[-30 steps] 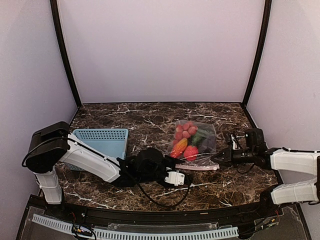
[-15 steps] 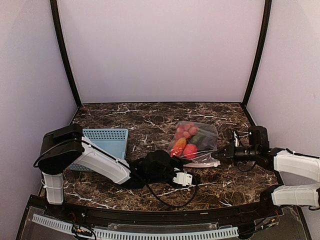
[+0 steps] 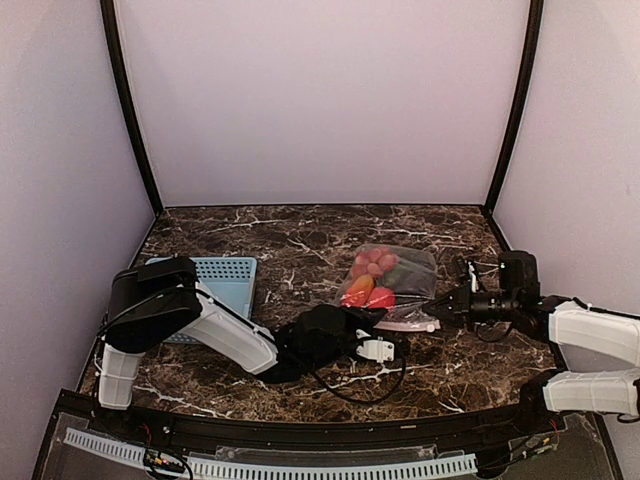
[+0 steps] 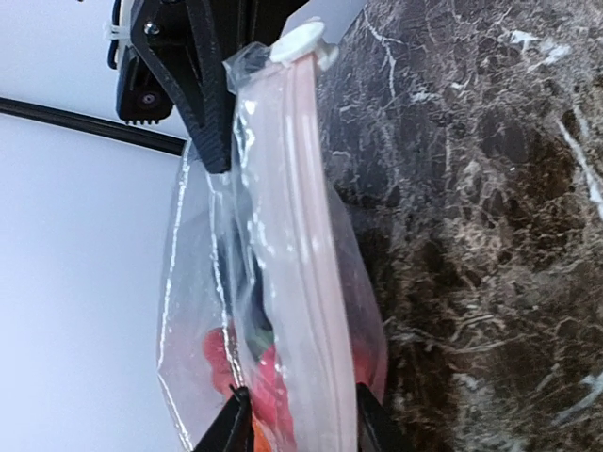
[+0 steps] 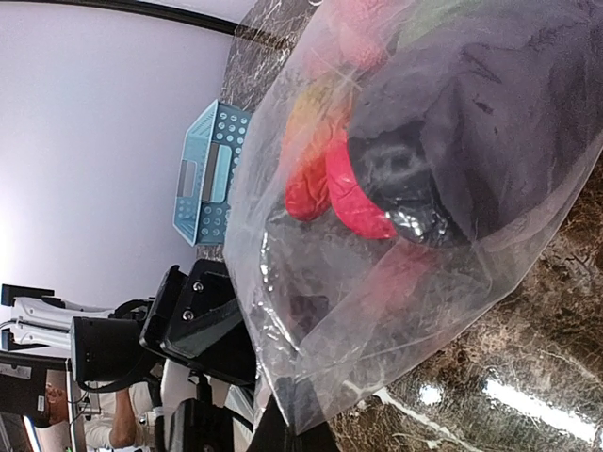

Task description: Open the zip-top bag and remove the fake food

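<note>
The clear zip-top bag [image 3: 395, 285] lies right of centre on the marble table, its pinkish zip strip [image 4: 306, 254] along the near edge with a white slider [image 4: 301, 42] at the right end. The fake food [image 3: 372, 280] is inside: red balls, orange-red pieces [image 5: 325, 184], a dark eggplant [image 5: 452, 160]. My right gripper [image 3: 438, 305] is shut on the bag's right corner [image 5: 297, 419] and holds it up. My left gripper [image 4: 301, 414] stands open, one finger on each side of the zip strip at the bag's left end [image 3: 352, 312].
A light-blue perforated basket [image 3: 210, 280] stands at the left, behind my left arm. The left arm's cable loops on the table [image 3: 340, 385] near the front edge. Dark marble tabletop [image 3: 300, 235] extends behind the bag to the walls.
My left arm has swung right to the bag's near edge and its jaws have narrowed around the zip strip. The right gripper lifted the bag's corner slightly, then held still.
</note>
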{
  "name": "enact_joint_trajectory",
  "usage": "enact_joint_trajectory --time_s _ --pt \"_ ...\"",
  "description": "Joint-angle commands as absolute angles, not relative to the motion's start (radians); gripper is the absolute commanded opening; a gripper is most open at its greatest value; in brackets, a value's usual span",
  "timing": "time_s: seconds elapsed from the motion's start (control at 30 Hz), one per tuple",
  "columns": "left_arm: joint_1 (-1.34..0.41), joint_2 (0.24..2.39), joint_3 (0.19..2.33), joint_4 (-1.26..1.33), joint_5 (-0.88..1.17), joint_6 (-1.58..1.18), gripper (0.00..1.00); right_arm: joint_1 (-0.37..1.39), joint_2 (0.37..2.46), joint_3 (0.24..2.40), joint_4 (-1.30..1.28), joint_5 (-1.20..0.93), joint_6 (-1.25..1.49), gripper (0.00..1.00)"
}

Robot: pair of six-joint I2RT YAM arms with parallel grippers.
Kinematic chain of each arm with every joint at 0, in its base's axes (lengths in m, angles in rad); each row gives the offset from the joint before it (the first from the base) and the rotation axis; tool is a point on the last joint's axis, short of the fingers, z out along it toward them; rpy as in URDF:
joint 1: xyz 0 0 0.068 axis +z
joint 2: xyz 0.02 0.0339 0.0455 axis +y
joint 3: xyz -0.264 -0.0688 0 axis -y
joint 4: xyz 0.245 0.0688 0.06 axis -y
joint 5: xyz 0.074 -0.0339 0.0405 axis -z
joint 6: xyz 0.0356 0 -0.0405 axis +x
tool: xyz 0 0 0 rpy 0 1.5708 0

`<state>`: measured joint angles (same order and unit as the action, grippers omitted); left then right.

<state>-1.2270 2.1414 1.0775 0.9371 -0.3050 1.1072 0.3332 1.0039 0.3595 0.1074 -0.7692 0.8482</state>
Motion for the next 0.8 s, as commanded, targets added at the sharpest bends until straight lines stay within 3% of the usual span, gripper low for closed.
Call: enact_joint_trajectory --time_s 0.0,0.13,0.27,0.37,0.43,0.63,0.77 --pt "-1.232 2.11 1.061 1.066 -0.347 1.15 0.25 0.331 0.991 0.394 0.098 -0.782 0.831 0.0" --pt "-1.233 2.054 1.033 1.011 -0.31 1.123 0.03 0.332 0.997 0.412 0.079 -0.768 0.814 0.0" --pt "-1.233 1.992 1.026 0.897 -0.275 1.065 0.01 0.331 1.015 0.433 0.098 -0.772 0.799 0.03" --pt "-1.231 1.921 1.04 0.73 -0.26 1.007 0.01 0.331 1.039 0.48 0.083 -0.773 0.75 0.46" --pt "-1.224 1.875 1.07 0.595 -0.247 0.948 0.01 0.331 1.048 0.526 0.055 -0.761 0.704 0.6" --pt "-1.153 1.769 1.203 0.205 -0.142 0.739 0.01 0.328 1.04 0.652 -0.024 -0.701 0.536 0.78" --pt "-1.102 1.745 1.32 -0.018 -0.068 0.635 0.01 0.327 0.992 0.687 -0.031 -0.656 0.438 0.82"
